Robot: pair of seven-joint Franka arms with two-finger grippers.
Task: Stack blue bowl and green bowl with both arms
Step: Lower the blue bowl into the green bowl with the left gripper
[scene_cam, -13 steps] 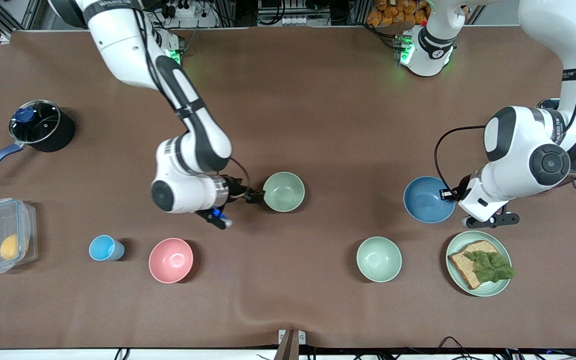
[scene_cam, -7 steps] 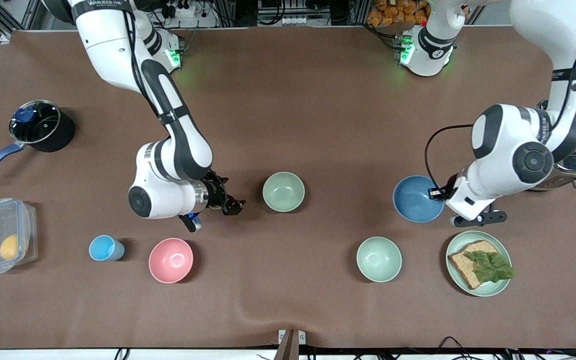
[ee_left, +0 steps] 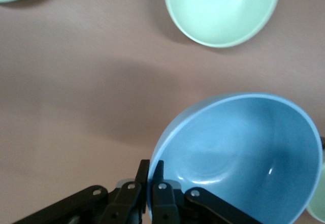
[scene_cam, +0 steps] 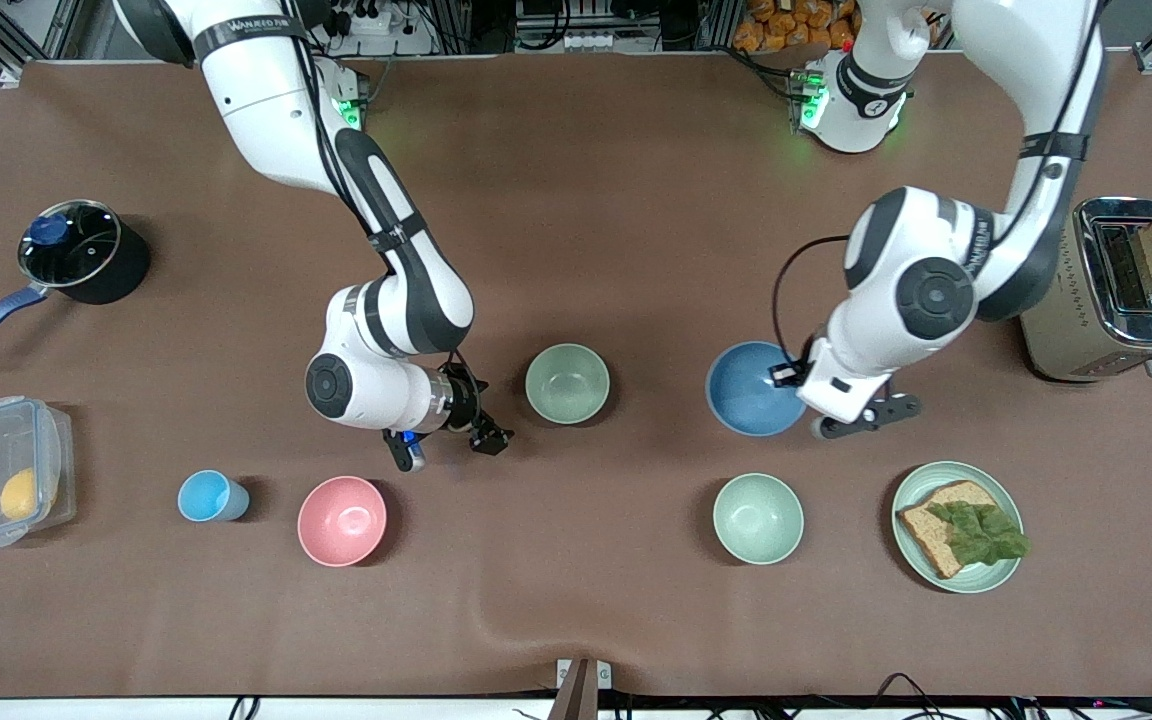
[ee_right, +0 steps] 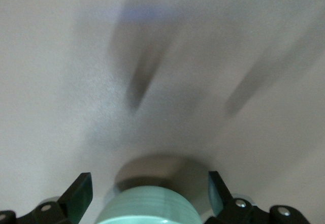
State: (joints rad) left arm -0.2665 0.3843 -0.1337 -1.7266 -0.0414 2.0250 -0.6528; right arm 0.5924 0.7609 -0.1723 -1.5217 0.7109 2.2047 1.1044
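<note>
My left gripper [scene_cam: 788, 377] is shut on the rim of the blue bowl [scene_cam: 748, 390] and holds it tilted, well above the table. In the left wrist view the fingers [ee_left: 143, 179] pinch the rim of the blue bowl [ee_left: 244, 158]. The green bowl [scene_cam: 567, 383] stands upright mid-table, toward the right arm's end from the blue bowl. My right gripper [scene_cam: 489, 440] is open and empty, low beside the green bowl and apart from it. In the right wrist view the green bowl's side [ee_right: 147, 206] shows between the open gripper's [ee_right: 148, 193] fingers.
A pale mint bowl [scene_cam: 758, 518] and a mint plate with bread [scene_cam: 994, 573] lie nearer the camera than the blue bowl. A pink bowl [scene_cam: 341, 520] and a light-blue cup [scene_cam: 206, 496] lie near the right gripper. A toaster [scene_cam: 1116, 290], a pot [scene_cam: 76, 250] and a plastic box [scene_cam: 6, 470] stand at the table's ends.
My left gripper has carried the blue bowl toward the green bowl. My right gripper has drawn back from the green bowl's rim and now sits open beside it.
</note>
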